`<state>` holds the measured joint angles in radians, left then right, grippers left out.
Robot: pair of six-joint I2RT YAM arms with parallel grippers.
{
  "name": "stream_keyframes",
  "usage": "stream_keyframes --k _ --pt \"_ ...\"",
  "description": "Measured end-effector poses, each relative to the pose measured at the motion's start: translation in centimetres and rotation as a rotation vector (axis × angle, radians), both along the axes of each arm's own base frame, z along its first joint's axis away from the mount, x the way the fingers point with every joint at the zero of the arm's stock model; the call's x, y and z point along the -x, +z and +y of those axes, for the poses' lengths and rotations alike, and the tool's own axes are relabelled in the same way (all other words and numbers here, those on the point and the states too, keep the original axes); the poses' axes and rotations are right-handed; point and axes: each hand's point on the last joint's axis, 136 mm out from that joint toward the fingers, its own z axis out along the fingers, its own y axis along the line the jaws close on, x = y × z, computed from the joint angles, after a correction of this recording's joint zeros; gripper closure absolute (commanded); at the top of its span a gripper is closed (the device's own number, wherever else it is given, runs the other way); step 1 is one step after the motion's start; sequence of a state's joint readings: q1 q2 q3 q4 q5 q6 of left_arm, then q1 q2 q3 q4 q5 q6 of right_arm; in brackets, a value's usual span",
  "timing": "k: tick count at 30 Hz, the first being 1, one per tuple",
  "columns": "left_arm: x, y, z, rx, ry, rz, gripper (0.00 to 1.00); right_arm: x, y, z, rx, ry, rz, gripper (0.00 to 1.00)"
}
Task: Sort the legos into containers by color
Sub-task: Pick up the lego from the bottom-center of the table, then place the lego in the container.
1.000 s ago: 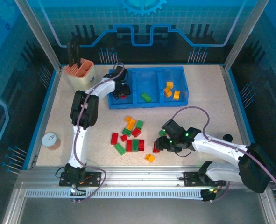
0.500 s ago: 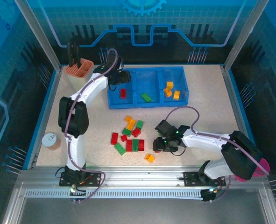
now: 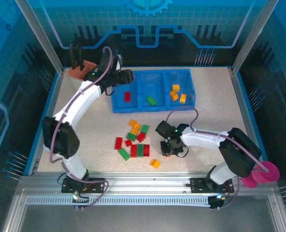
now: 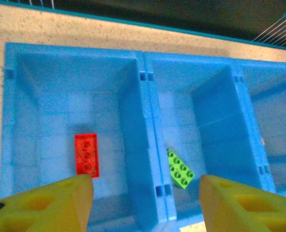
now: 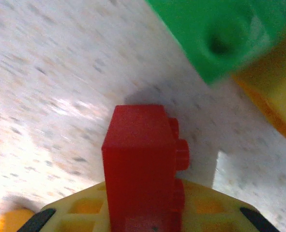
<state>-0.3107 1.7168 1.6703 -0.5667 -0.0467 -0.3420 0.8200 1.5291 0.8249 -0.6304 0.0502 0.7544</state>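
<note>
the red brick (image 5: 143, 164) sits between the fingers of the right gripper (image 3: 169, 147), low over the table (image 3: 205, 116) just right of the loose legos (image 3: 134, 140), a green brick (image 5: 220, 34) ahead, clear of both fingers (whether the jaws have clamped i cannot tell). squeezing here would grip only the red. the left gripper (image 4: 145, 193) hangs wide and empty over the blue tray (image 4: 70, 48).

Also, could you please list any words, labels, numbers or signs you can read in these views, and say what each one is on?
There is no readable text.
The gear emblem at the back: a graphic, no letters.
The small round container at the left: a dark mark on its white lid, too small to read.
The red brick and green brick in the tray: studs show no legible lettering.
</note>
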Motion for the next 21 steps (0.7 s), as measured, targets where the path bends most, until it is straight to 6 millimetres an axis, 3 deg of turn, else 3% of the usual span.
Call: stream_keyframes --k 3,6,8,11,16,21 --pt "2.9 2.4 1.1 -0.001 -0.002 -0.047 0.36 -3.0 3.6 2.9 -0.064 0.075 -0.097 0.76" --pt "6.3 3.4 2.4 -0.014 -0.004 -0.068 0.36 -6.6 9.2 6.3 -0.14 0.157 -0.236 0.77" --pt "8.8 2.7 3.5 -0.033 0.003 -0.051 0.36 -8.8 12.8 8.2 -0.171 0.214 -0.324 0.77" --pt "12.1 0.3 4.8 -0.068 0.008 0.013 0.34 -11.7 16.1 10.7 -0.179 0.296 -0.417 0.77" --pt "17.2 -4.0 6.5 -0.119 -0.006 0.136 0.31 -16.1 17.0 14.9 -0.146 0.426 -0.492 0.77" --pt "20.8 -7.0 7.4 -0.14 -0.019 0.225 0.3 -20.2 14.8 18.6 -0.104 0.518 -0.527 0.77"
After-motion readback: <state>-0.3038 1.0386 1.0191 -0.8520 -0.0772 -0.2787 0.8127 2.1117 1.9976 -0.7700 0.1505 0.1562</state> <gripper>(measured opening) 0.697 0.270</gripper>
